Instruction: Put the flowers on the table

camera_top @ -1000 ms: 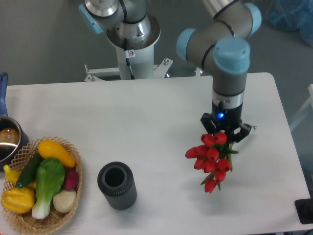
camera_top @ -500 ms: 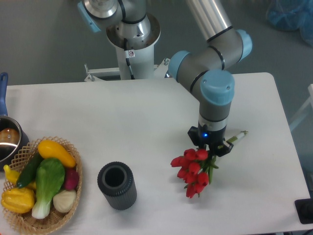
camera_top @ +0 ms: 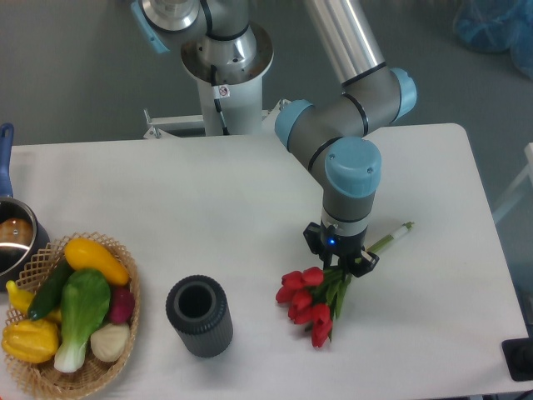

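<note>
The flowers (camera_top: 306,302), a bunch of red tulips with green stems, lie low over the white table (camera_top: 233,200) right of centre, heads pointing toward the front edge. One pale stem end (camera_top: 397,233) sticks out to the right. My gripper (camera_top: 339,262) is shut on the stems just above the heads, its fingers mostly hidden by the wrist. I cannot tell whether the heads touch the tabletop.
A dark ribbed vase (camera_top: 198,317) stands upright left of the flowers. A wicker basket of vegetables (camera_top: 68,312) sits at the front left, with a pot (camera_top: 12,237) behind it. The arm's base (camera_top: 225,58) is behind the table's far edge.
The gripper has carried the flowers leftward and lower toward the table. The bunch now lies flatter, nearer the vase.
</note>
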